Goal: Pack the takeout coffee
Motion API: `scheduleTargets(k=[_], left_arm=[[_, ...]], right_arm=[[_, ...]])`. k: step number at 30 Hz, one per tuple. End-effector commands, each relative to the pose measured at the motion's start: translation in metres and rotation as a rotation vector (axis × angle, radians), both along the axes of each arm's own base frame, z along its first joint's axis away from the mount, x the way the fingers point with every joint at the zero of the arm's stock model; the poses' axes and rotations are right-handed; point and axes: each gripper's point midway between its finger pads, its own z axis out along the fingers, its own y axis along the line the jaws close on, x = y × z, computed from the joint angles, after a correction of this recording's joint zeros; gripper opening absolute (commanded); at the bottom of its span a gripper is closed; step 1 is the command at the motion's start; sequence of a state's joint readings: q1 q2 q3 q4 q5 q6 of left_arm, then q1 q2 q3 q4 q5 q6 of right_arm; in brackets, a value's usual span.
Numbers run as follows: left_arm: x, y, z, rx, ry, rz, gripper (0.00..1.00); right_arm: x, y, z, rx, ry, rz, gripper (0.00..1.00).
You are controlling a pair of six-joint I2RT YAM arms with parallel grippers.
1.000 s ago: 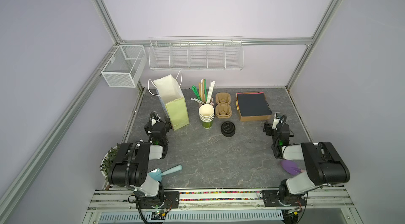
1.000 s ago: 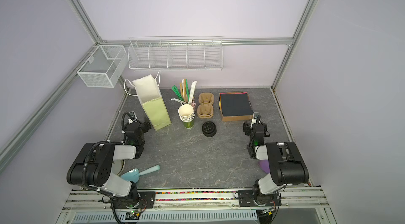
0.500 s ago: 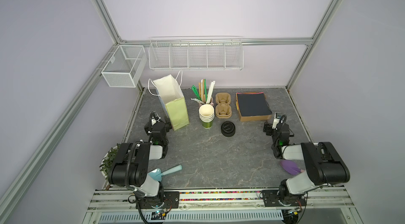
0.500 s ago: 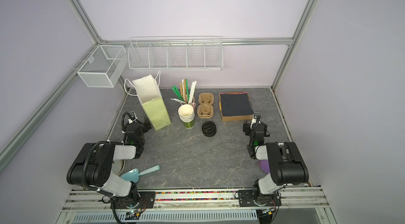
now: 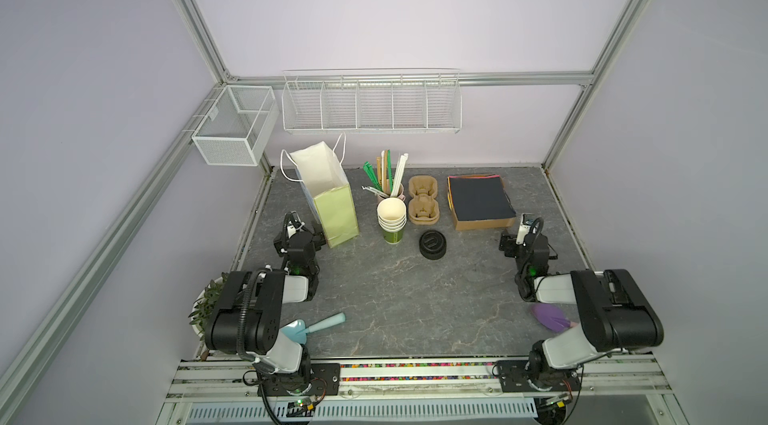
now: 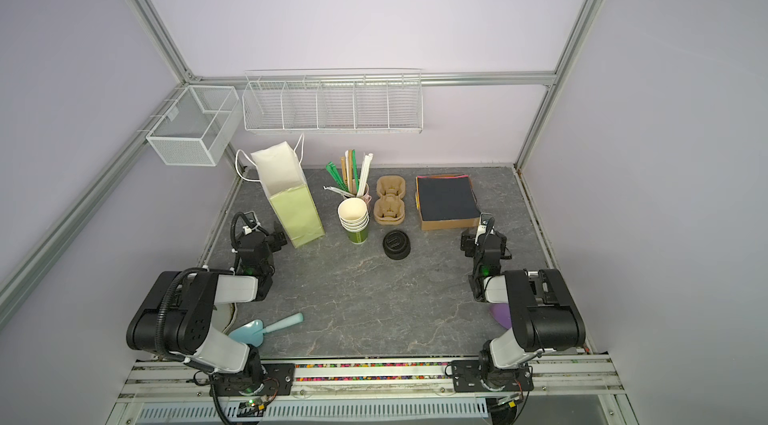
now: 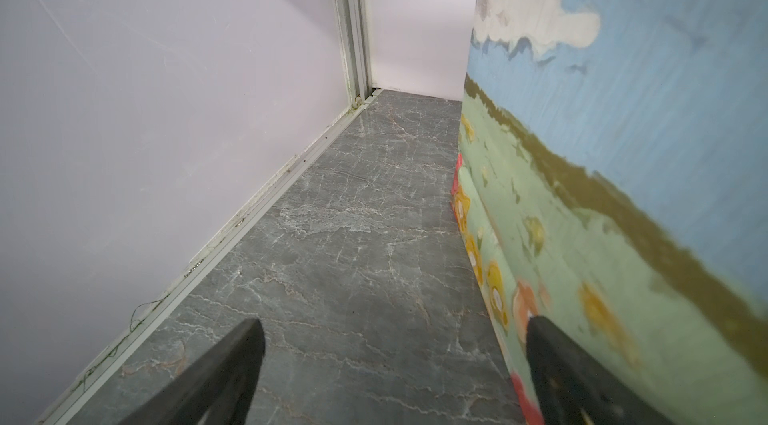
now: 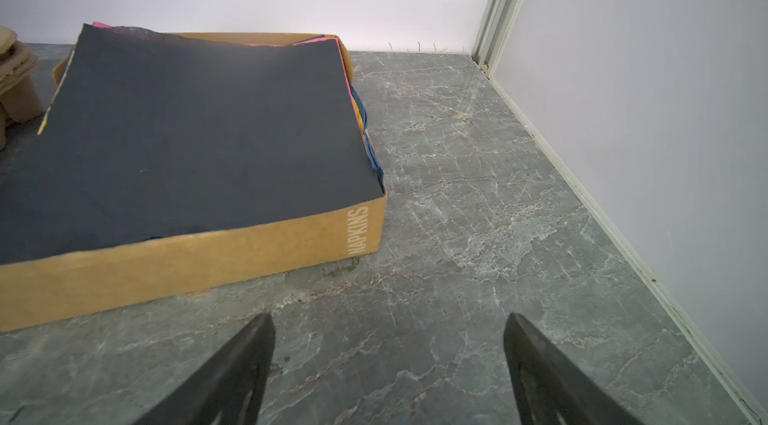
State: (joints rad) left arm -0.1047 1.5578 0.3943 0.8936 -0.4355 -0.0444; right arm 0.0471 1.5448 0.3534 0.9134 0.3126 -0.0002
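Waiting spread wide and empty, the left gripper point(image 7: 392, 325) sits low over the table point(image 7: 353, 236), with one finger close against the printed side of the bag point(image 7: 602, 152); whether it touches I cannot tell. The right gripper point(image 8: 389, 319) is just as wide, holds nothing, and faces a corner of the cardboard napkin box point(image 8: 187, 269). The task looks unstarted. The coffee, a lidded cup, shows in no view; there are only nested cups point(image 5: 391, 221), green outside and cream inside, standing between the bag and a low pile of round black lids point(image 5: 432, 245). The next move is probably to reach toward the bag and the napkin box. Freeing the top cup would call for a light pinch on its rim, since thin paper walls crush easily and nested cups tend to cling, so the other arm may have to steady the stack. The lids look like stiff plastic and would need a square press to seat. The bag is tall, thin paper, open at the top with cord handles, and it likely tips easily. Moulded pulp carriers point(image 5: 423, 200) lie behind the lids.
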Motion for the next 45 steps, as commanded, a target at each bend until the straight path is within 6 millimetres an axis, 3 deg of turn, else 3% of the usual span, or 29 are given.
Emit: scheduleTargets(k=[1, 8, 15, 18, 21, 24, 26, 29, 31, 33, 38, 41, 42, 45], left_arm=[[0.000, 0.000, 0.005, -0.004, -0.025, -0.007, 0.98], [0.000, 0.000, 0.006, -0.004, -0.027, -0.008, 0.98], [0.001, 0.000, 0.006, -0.005, -0.028, -0.007, 0.98], [0.000, 0.000, 0.005, -0.005, -0.025, -0.008, 0.98], [-0.005, 0.007, 0.011, -0.011, -0.029, 0.052, 0.99], [-0.009, 0.000, 0.021, 0.014, -0.063, -0.003, 0.99], [-0.017, 0.002, 0.034, 0.053, -0.085, 0.069, 0.99], [-0.016, -0.006, 0.052, 0.092, -0.044, 0.077, 0.99], [-0.014, -0.003, 0.068, -0.007, -0.022, 0.159, 0.99], [-0.015, 0.001, 0.084, -0.087, -0.010, 0.219, 0.99], [-0.014, -0.028, 0.118, -0.226, 0.010, 0.056, 0.99], [-0.038, -0.017, 0.127, -0.379, -0.050, 0.145, 0.99], [-0.046, -0.015, 0.127, -0.424, -0.075, 0.161, 0.99], [-0.071, -0.017, 0.141, -0.556, -0.123, 0.134, 0.99]], right_arm=[[0.004, 0.000, 0.008, -0.002, -0.026, 0.006, 0.89], [0.003, -0.001, 0.010, -0.003, -0.033, 0.006, 0.89], [0.000, 0.009, 0.037, -0.019, -0.026, 0.051, 0.88], [-0.011, 0.017, 0.069, -0.060, -0.093, 0.057, 0.88], [-0.019, 0.039, 0.118, -0.050, -0.186, 0.101, 0.88], [-0.030, 0.063, 0.166, 0.086, -0.288, 0.204, 0.88], [-0.036, 0.069, 0.191, 0.242, -0.332, 0.219, 0.88], [-0.041, 0.046, 0.192, 0.488, -0.256, 0.003, 0.88], [-0.038, 0.044, 0.192, 0.510, -0.207, -0.016, 0.89], [-0.033, 0.064, 0.197, 0.511, -0.187, 0.110, 0.89], [-0.019, 0.103, 0.191, 0.557, -0.013, 0.274, 0.89], [-0.014, 0.118, 0.193, 0.528, 0.054, 0.317, 0.88], [-0.017, 0.133, 0.194, 0.522, 0.060, 0.363, 0.88], [-0.020, 0.153, 0.198, 0.491, 0.077, 0.417, 0.88]])
